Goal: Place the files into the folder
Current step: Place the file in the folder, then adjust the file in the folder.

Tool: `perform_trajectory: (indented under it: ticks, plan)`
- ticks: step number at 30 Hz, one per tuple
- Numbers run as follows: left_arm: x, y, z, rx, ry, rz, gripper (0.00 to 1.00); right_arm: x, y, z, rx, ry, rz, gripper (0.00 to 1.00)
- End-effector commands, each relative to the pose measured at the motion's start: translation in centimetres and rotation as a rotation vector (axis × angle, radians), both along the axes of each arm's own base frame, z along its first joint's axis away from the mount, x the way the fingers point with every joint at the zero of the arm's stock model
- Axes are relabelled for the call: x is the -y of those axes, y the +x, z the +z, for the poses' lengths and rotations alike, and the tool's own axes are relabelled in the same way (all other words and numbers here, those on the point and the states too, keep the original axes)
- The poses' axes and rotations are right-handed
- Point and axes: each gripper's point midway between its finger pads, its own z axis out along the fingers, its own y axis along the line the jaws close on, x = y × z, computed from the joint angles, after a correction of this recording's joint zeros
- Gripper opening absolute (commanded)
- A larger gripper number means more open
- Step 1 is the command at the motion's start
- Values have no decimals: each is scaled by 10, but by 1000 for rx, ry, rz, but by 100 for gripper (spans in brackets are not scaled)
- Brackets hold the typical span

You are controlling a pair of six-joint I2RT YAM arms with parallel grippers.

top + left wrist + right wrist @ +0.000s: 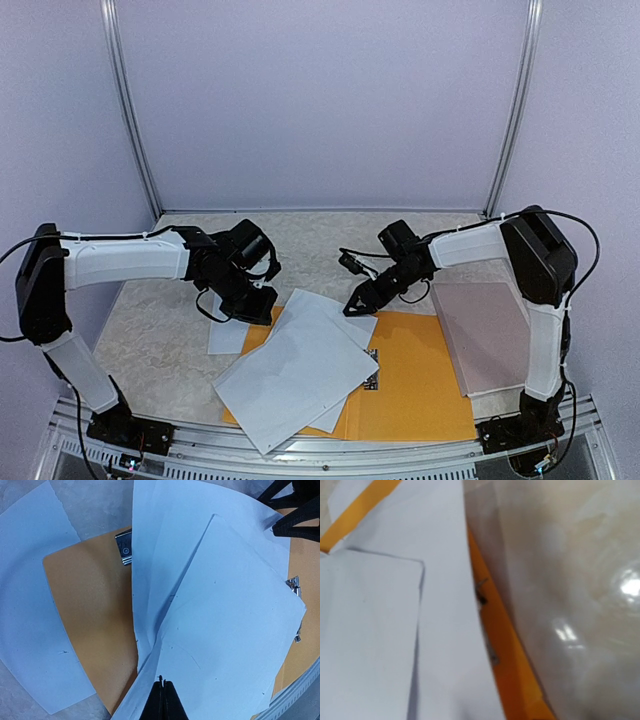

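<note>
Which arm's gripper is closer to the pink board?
Right. The right gripper is at the papers, with part of the orange folder between it and the pink board; the left gripper is across the papers, on their far side.

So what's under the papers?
The orange folder, lying open, with a metal clip poking out. The papers hide its middle, so anything else there can't be seen.

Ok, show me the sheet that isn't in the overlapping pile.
The lone sheet on the table at the folder's left edge; the other sheets overlap on the folder.
</note>
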Motion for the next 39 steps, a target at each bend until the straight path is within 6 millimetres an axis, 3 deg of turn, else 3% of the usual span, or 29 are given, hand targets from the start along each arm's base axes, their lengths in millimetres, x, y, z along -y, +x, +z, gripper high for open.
perform_trajectory:
  ticks: [1, 7, 9, 13, 17, 19, 23, 30, 34, 39]
  plan:
    - [-12, -11, -1, -16, 27, 44, 12, -5, -15, -6, -47, 35, 39, 34]
    - [-27, -68, 8, -89, -31, 3, 55, -3, -20, 2, -54, 49, 31, 7]
    - [-24, -89, 15, -84, -69, -45, 61, -2, -20, 1, -62, 47, 19, 0]
    - [-17, -122, 32, -59, -131, -123, 69, -2, -16, 3, -77, 39, -30, 0]
    - [-21, -136, 18, -111, -72, -117, 73, 0, -11, 6, -88, 32, -93, 0]
    - [-23, -130, 9, -87, -17, -102, 74, 1, -11, 9, -97, 38, -117, 0]
    - [-23, -93, 4, 46, 85, -57, 76, 2, -17, 13, -116, 62, -121, 0]
    - [-14, -37, 5, 71, 24, -50, 75, 2, -26, 25, -145, 101, -127, 0]
    - [-3, -30, 2, 34, -42, -131, 71, 3, -28, 28, -144, 98, -128, 0]
    - [15, -42, 6, -43, -146, -238, 63, 3, -27, 27, -143, 91, -125, 0]
